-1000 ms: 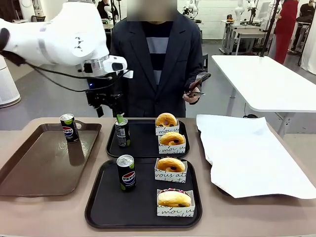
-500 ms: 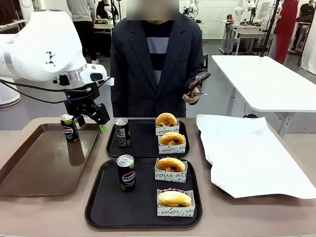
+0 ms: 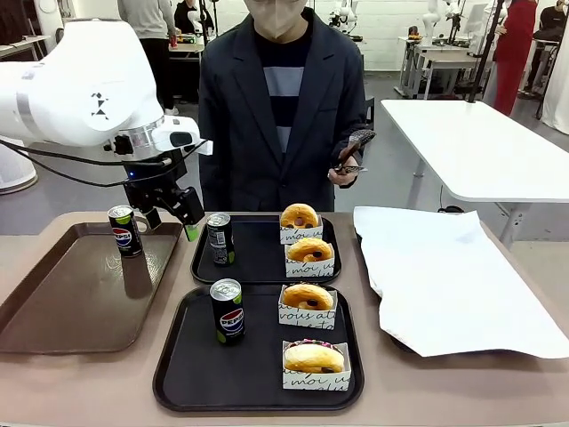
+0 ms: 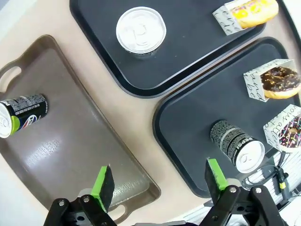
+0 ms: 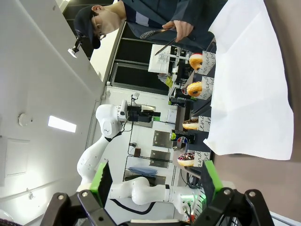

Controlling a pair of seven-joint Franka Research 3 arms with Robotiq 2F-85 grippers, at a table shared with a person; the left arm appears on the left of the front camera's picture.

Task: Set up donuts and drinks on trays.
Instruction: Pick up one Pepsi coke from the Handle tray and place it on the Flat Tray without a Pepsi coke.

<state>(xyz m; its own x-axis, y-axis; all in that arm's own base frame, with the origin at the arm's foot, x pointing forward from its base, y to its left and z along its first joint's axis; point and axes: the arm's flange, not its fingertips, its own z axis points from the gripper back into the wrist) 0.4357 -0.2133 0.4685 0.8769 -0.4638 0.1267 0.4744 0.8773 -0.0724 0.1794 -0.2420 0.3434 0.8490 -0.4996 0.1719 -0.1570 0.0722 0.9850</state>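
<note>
Two black trays lie mid-table. The far tray (image 3: 258, 253) holds a Pepsi can (image 3: 220, 238) and two sleeved donuts (image 3: 300, 216) (image 3: 310, 249). On the near tray (image 3: 196, 365) stand a can (image 3: 228, 311) and two more donuts (image 3: 308, 296) (image 3: 313, 358). My left gripper (image 3: 167, 222) hangs open and empty between the far tray's can and a third can (image 3: 124, 230). From the left wrist, that gripper (image 4: 159, 178) looks down on the far tray's can top (image 4: 141, 31) and the near tray's can (image 4: 237, 143). My right gripper (image 5: 154, 176) is open, holding nothing.
The third can stands on a long brown tray (image 3: 80, 294) at the left. A white paper sheet (image 3: 444, 276) covers something at the right. A person in a dark jacket stands at the far side holding tongs (image 3: 354, 151).
My left gripper has swung left, away from the far tray's can, and now hovers between it and the can on the brown tray. It stayed open. The cans and donuts have not moved.
</note>
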